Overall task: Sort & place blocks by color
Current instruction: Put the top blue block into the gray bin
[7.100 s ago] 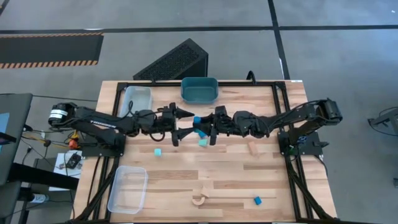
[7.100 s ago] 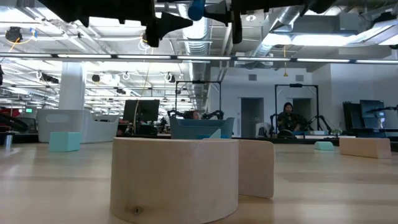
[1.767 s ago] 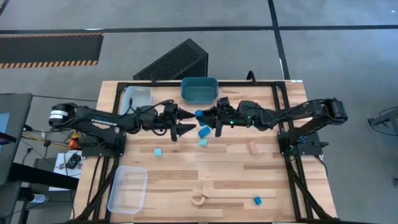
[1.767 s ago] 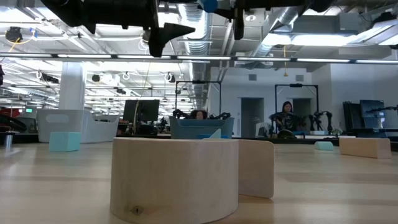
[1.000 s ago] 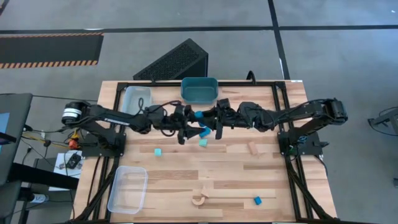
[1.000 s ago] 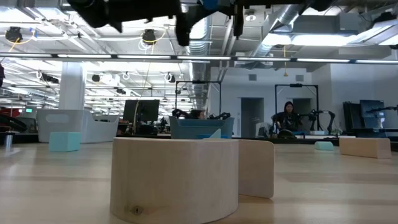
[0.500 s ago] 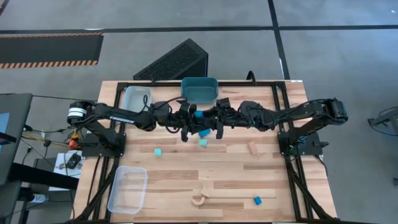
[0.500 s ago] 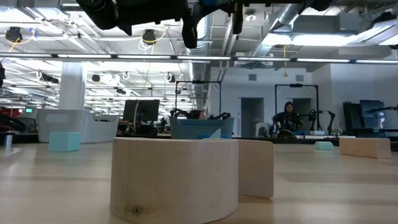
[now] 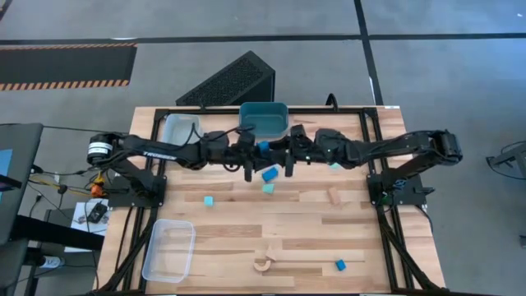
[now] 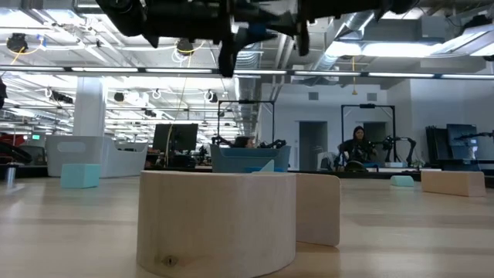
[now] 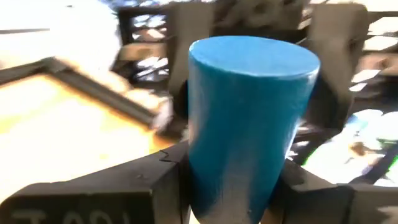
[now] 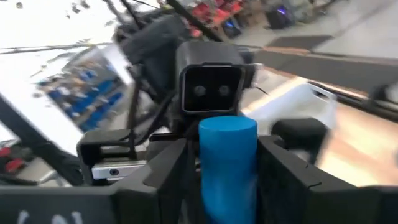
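I see a smooth blue cylinder block point(image 11: 249, 118) held above the pale plank table point(image 9: 312, 222) near the teal tub point(image 9: 263, 119), left gripper point(image 9: 249, 156) clenched on it. Right gripper point(image 9: 285, 156) faces it, its fingers beside the block; can't tell if gripping.

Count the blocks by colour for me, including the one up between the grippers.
Darker blue: 3, the cylinder in the left gripper, two on the table
Pale cyan: 3
Tan wood: 3, arch included
Total: 9
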